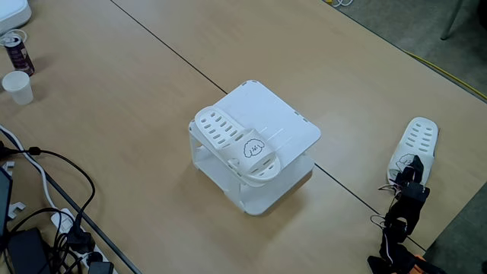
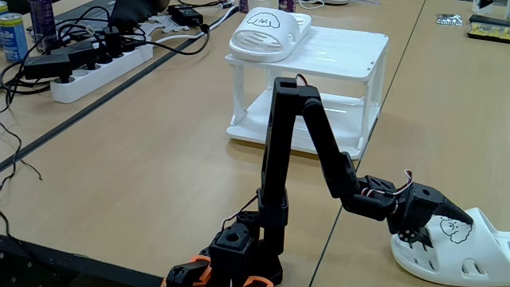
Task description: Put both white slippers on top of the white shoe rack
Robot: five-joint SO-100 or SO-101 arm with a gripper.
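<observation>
Fixed views both showed the white shoe rack (image 1: pixel 285 122) standing near the middle of the wooden table (image 1: pixel 137 122), with one white slipper (image 1: pixel 236 144) already lying on its flat top. In the view from above, that slipper sat toward the rack's nine o'clock edge, its toe hanging a little past the rim at about five o'clock, the cartoon puppy face on its strap turned up. In the lower view the same slipper (image 2: pixel 265 33) rested at the ten o'clock corner of the rack (image 2: pixel 351 56), its puppy face toward the camera.

The second slipper (image 1: pixel 417 144) lay flat on the table, well apart from the rack, at about three o'clock of it in the view from above. The black arm (image 2: pixel 299 135) reached down to it — in the lower view the gripper (image 2: pixel 430 227) was at the slipper (image 2: pixel 470 251) near the five o'clock corner of the picture, its dark fingers set against the strap end with the puppy face. The fingers had not yet closed on the strap; they were still half open and closing.

A power strip (image 2: pixel 103 68) with tangled cables lay at ten o'clock in the lower view; a paper cup (image 1: pixel 18 86) and a can (image 1: pixel 17 52) stood at the nine o'clock edge from above.
</observation>
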